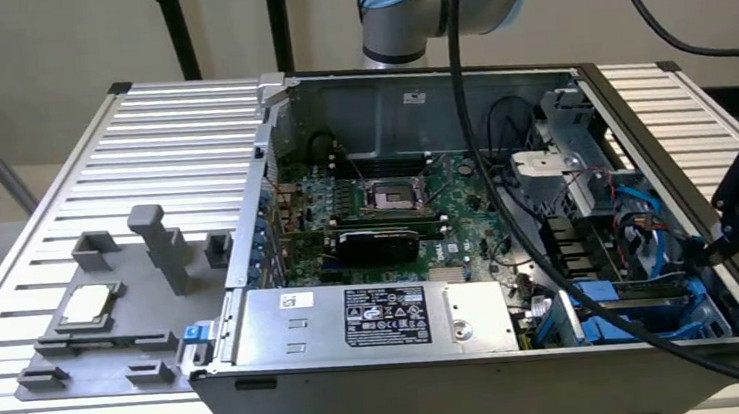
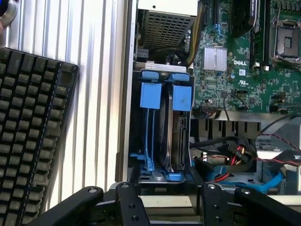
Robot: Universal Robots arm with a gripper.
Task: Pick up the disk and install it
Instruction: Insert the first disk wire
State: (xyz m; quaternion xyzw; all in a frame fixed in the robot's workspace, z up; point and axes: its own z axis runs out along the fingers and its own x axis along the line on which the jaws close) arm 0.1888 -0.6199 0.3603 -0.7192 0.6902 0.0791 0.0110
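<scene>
Gripper (image 2: 167, 195) spread open over disk (image 2: 173, 134), seemingly seated edgewise in drive bay (image 2: 133, 117)

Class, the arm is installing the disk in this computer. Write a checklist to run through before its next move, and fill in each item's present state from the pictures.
1. The disk stands on edge in the drive bay, between blue rails: ok.
2. The gripper is open, one finger on each side of the bay's end: ok.
3. The fingers are free of the disk: cannot tell.
4. The disk is pushed fully home: cannot tell.
5. The red and black cables lie beside the bay, not across the disk: ok.
6. The keyboard lies outside the case: ok.
</scene>
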